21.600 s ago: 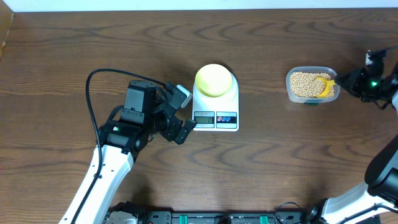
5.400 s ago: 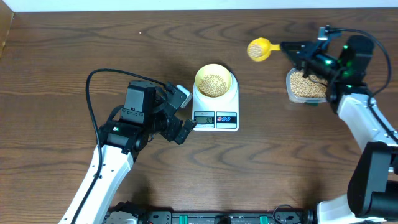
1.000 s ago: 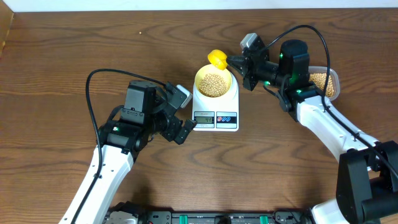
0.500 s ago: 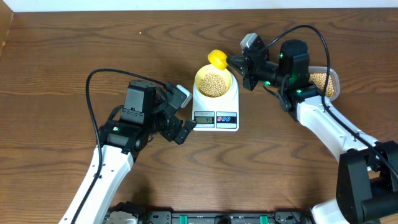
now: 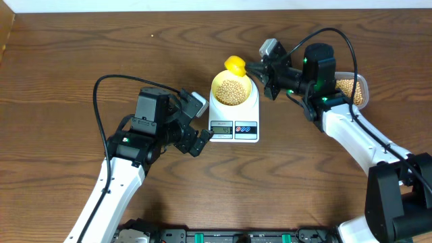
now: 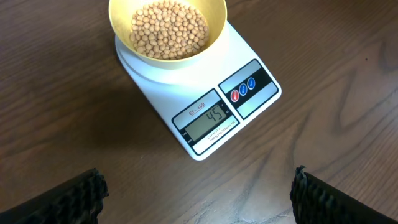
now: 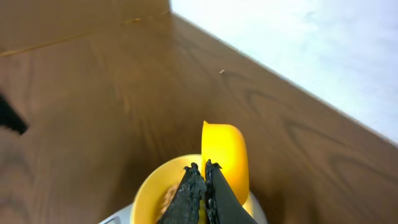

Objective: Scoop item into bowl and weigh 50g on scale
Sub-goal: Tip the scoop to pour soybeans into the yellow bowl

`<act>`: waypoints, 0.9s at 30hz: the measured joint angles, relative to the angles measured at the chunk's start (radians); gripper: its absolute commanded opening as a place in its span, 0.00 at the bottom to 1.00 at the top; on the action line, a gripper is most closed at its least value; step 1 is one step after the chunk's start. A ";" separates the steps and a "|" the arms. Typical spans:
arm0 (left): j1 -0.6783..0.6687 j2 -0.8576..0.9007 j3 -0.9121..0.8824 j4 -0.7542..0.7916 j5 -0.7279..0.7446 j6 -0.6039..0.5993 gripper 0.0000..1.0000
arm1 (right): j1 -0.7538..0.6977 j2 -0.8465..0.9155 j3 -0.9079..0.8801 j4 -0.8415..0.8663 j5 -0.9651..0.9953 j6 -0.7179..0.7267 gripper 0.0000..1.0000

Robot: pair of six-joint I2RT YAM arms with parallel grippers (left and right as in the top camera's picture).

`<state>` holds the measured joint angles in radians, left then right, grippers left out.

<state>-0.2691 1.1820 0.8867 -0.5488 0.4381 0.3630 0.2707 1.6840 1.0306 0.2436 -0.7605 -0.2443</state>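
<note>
While right gripper is clamping scoop handle above bowl rim, overhead: bowl sitting on scale. Left wrist: left gripper jaws standing apart, empty; beans lying in bowl, display reading 45. Right wrist: scoop tilting; steeper tip risking overshooting 50.

The work surface is a dark brown wood-grain table whose far edge borders a white surface along the top of the overhead view. A white digital kitchen scale rests flat on the table near its centre, with the display and three buttons facing the near edge. A clear rectangular plastic tub stands on the table well to the right of the scale, partly hidden by the right arm, and a small pale speck lies near the far edge.
</note>
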 measured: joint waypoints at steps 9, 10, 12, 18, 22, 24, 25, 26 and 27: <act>0.000 0.000 0.000 0.000 0.000 0.000 0.97 | -0.006 0.000 0.000 -0.014 -0.027 -0.029 0.01; 0.000 0.000 0.000 0.000 0.000 0.000 0.97 | -0.007 0.000 0.000 -0.010 -0.026 -0.029 0.01; 0.000 0.000 0.000 0.000 0.000 0.000 0.97 | -0.006 0.000 0.000 -0.010 -0.024 -0.029 0.01; 0.000 0.000 0.000 0.000 0.000 0.000 0.97 | -0.007 0.000 0.000 -0.010 -0.020 -0.029 0.01; 0.000 0.000 0.000 0.000 0.000 0.000 0.97 | -0.007 0.000 0.000 -0.019 -0.022 -0.030 0.01; 0.000 0.000 0.000 0.000 0.000 0.000 0.97 | -0.010 0.000 0.000 -0.041 -0.019 -0.035 0.01; 0.000 0.000 0.000 0.000 0.000 0.000 0.97 | -0.013 0.000 0.000 -0.051 -0.016 -0.038 0.01; 0.000 0.000 0.000 0.000 0.000 0.000 0.97 | -0.018 0.000 0.000 -0.052 -0.012 -0.040 0.01; 0.000 0.000 0.000 0.000 0.000 0.000 0.97 | -0.025 0.001 0.000 -0.049 -0.010 -0.040 0.01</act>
<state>-0.2691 1.1820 0.8867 -0.5491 0.4381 0.3630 0.2455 1.6848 1.0302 0.1947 -0.7708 -0.2848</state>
